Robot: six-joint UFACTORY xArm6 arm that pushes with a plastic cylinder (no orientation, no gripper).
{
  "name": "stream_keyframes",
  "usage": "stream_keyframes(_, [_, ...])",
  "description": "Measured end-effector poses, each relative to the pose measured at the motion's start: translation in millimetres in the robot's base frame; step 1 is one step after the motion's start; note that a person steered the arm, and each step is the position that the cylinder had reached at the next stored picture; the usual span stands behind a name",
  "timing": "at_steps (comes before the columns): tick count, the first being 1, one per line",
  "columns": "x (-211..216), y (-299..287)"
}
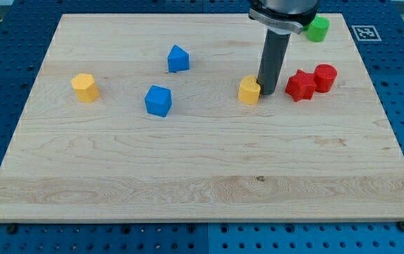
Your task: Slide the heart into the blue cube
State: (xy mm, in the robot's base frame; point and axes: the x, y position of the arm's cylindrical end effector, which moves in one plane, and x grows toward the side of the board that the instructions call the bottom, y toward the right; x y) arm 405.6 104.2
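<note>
A yellow block (249,90), seemingly the heart, lies right of the board's middle. My tip (268,94) stands on the board right against its right side. The blue cube (158,100) lies well to the view's left of the heart, slightly lower in the view, with bare board between them. The rod rises straight up from the tip to the arm's mount at the view's top.
A second blue block (178,58) lies above the cube. Another yellow block (85,87) sits at the far left. A red star (300,85) and a red cylinder (325,77) lie just right of my tip. A green block (319,29) sits at the top right.
</note>
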Motion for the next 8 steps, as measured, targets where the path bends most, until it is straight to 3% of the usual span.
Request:
stream_keyframes(4, [0.0,-85.6])
stream_keyframes(8, [30.7,-102.8])
